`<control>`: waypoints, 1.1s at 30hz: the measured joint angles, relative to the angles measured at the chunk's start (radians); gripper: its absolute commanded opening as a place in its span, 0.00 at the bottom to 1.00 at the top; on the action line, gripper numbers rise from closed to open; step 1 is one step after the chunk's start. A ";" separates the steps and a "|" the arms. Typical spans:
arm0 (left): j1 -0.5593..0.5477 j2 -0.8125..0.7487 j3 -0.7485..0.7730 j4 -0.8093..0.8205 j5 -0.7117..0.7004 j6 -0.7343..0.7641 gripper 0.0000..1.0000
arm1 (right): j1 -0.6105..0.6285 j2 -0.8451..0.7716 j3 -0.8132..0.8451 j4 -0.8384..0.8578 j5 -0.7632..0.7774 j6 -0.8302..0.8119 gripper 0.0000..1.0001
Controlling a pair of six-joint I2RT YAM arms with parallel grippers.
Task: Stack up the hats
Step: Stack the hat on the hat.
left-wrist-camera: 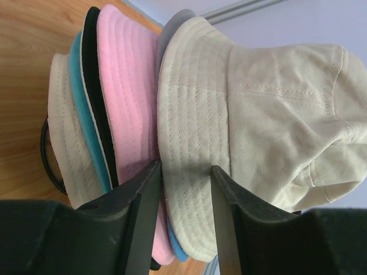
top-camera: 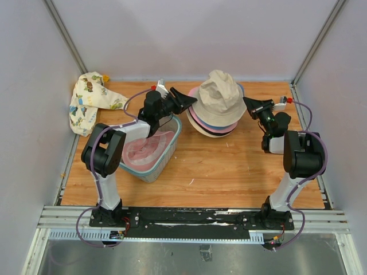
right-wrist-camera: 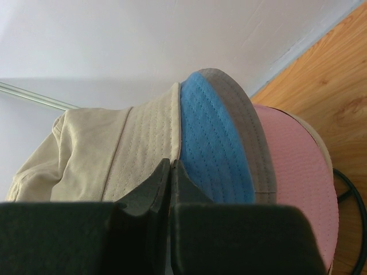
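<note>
The hats (top-camera: 213, 117) sit stacked at the back of the surface (top-camera: 229, 172). The beige hat (top-camera: 218, 91) is on top, and the lower hats show only slivers of brim. The left fingers (left-wrist-camera: 143, 217) are spread either side of the beige brim. The right fingers (right-wrist-camera: 149, 195) are clenched at the opposite brim edge; whether they have caught any fabric is unclear. The left arm half hides a pink cloth (top-camera: 146, 152) in the basket (top-camera: 157, 169).
</note>
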 measured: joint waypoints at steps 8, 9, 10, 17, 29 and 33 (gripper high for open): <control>0.000 0.004 -0.042 0.052 -0.006 -0.029 0.01 | 0.000 -0.002 -0.013 0.006 0.008 -0.004 0.01; 0.000 0.004 -0.043 0.053 -0.008 -0.030 0.00 | 0.000 -0.005 -0.015 0.006 0.009 -0.006 0.01; 0.000 0.004 -0.044 0.055 -0.008 -0.029 0.01 | 0.000 -0.008 -0.019 0.006 0.011 -0.007 0.01; -0.003 0.003 -0.043 0.039 -0.031 -0.004 0.00 | 0.000 -0.036 -0.051 0.001 0.023 -0.034 0.01; -0.010 0.002 0.017 -0.074 -0.060 0.081 0.01 | 0.000 -0.055 -0.094 -0.012 0.078 -0.139 0.00; -0.013 0.002 0.042 -0.116 -0.065 0.106 0.00 | 0.000 -0.055 -0.101 -0.016 0.092 -0.159 0.01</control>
